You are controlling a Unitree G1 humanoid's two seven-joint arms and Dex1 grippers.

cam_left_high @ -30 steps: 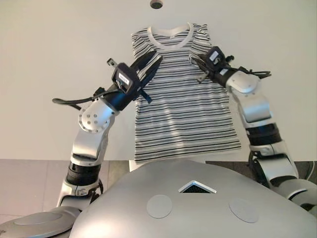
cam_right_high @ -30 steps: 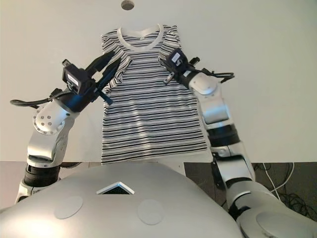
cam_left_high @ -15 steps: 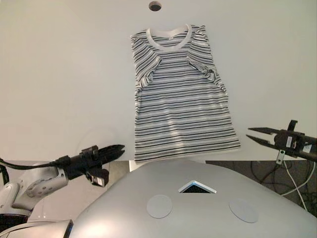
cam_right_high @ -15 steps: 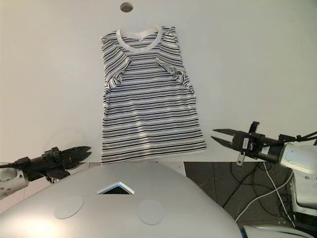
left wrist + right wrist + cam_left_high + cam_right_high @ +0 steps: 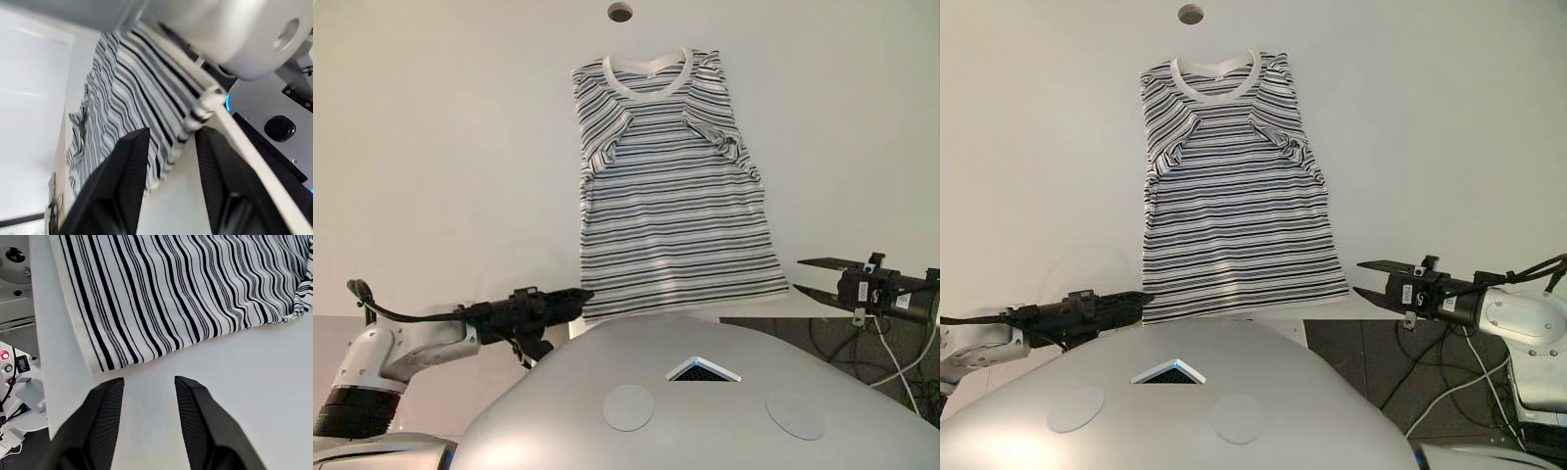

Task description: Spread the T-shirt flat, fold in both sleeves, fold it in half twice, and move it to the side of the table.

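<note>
The striped T-shirt [image 5: 671,186] lies flat on the white table [image 5: 440,147], collar at the far end and hem at the near edge. Both sleeves are folded in over the chest. My left gripper [image 5: 579,294] is open and low at the near edge, just beside the hem's left corner [image 5: 195,117], which shows ahead of its fingers. My right gripper [image 5: 803,276] is open, a little to the right of the hem's right corner [image 5: 93,364], with bare table between its fingers [image 5: 195,421].
A round hole [image 5: 621,12] sits in the table beyond the collar. Cables [image 5: 1454,367] hang over dark floor past the near edge on the right. Wide bare table lies on both sides of the shirt.
A second ago both grippers were up at the sleeves. They let go and pulled back to the near edge, and have since moved inward toward the hem's corners. The sleeves stay folded.
</note>
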